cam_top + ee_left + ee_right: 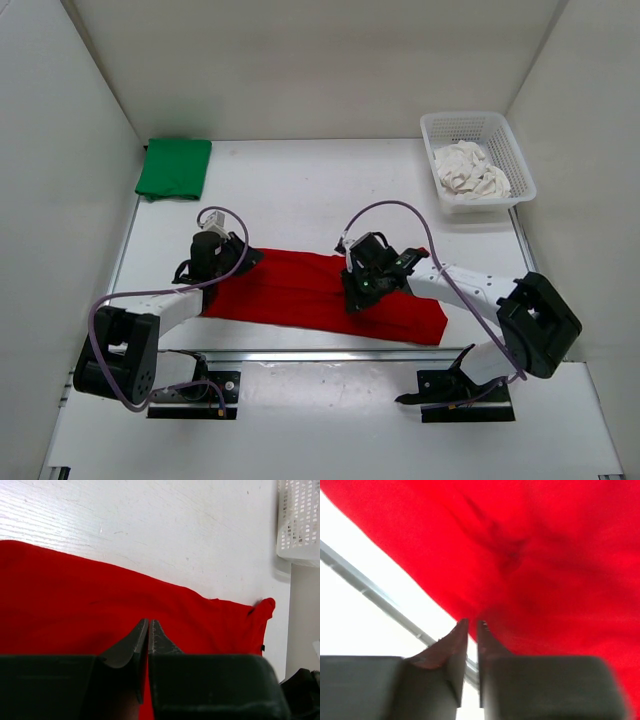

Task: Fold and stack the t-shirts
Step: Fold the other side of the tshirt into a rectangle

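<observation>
The red t-shirt (295,290) lies spread as a long, low band across the near part of the white table (300,190), running from the left arm's wrist to just past the right arm's, its right end lying nearer the front rail (320,355) than its left. The left gripper (232,265) sits at the shirt's left end; the left wrist view shows the cloth (75,595) flat and smooth under the left gripper (148,622), whose dark fingers are pressed together at the tips, and it cannot be told whether any fabric is caught between them. The right gripper (358,295) rests over the shirt's right half; in its wrist view the cloth (545,555) fills the upper and right part of the frame, blurred and creased, and the gripper (472,623) has its fingers drawn almost together, a thin slit left between them, the tips at the shirt's edge where it meets the grey rail (370,587). Whether they nip the hem cannot be told. The green t-shirt (174,168) lies folded in the far left corner, well apart from the arms. The off-white t-shirt (470,172) sits crumpled inside the white mesh basket (470,118) at the far right corner; the left wrist camera catches the basket's wall (299,520) at the top right of its view.
</observation>
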Robot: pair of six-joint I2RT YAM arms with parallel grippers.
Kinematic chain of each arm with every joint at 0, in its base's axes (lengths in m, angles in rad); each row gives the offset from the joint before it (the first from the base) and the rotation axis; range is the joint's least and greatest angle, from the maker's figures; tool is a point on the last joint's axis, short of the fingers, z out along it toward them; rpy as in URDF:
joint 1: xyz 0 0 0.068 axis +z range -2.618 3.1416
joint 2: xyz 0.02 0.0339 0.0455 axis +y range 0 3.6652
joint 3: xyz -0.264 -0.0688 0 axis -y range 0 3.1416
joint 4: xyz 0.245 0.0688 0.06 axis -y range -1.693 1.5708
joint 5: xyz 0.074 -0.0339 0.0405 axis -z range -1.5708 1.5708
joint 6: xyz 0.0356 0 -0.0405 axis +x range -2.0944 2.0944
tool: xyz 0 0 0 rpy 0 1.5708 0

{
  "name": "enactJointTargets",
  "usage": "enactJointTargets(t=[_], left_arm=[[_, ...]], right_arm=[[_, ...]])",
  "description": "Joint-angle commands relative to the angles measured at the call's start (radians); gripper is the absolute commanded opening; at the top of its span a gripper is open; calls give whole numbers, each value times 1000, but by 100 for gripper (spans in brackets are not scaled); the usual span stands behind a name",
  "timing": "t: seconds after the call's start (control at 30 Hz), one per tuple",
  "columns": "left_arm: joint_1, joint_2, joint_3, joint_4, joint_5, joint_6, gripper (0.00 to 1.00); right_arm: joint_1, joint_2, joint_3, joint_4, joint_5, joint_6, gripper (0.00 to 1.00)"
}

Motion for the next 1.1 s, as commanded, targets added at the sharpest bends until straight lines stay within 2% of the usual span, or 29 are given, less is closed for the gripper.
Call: enactJointTargets(t=[0.0,0.07,0.2,0.27,0.37,0.47,0.5,0.6,0.63,0.73,0.9,1.07], left_arm=[[11,-38,10,13,24,2,16],[13,-38,7,13,20,0,16],[10,-23,6,41,18,-20,16],[7,0,26,48,-2,-25,16],[27,55,52,70,20,-44,15],[65,127,78,87,27,-57,16],[86,158,91,85,43,-60,16],[131,228,104,111,66,-77,15],[143,235,102,120,75,-98,15],[166,293,105,143,89,-115,14],[191,327,89,179,89,-136,14],[217,347,79,196,97,-147,14]], right_arm=[[17,-14,-3,28,-70,15,15],[-1,-43,-5,15,-59,12,28],[-88,-155,-37,9,-47,2,32],[-179,-232,-78,52,-61,16,27],[-367,-290,-198,187,-70,57,10],[-553,-292,-291,325,-67,84,5],[-622,-283,-328,410,-86,105,9],[-748,-240,-349,511,-113,131,21],[-774,-225,-344,535,-95,143,26],[-794,-196,-329,567,-64,148,31],[-845,-113,-309,614,-74,136,31],[-833,-32,-304,661,-87,143,29]])
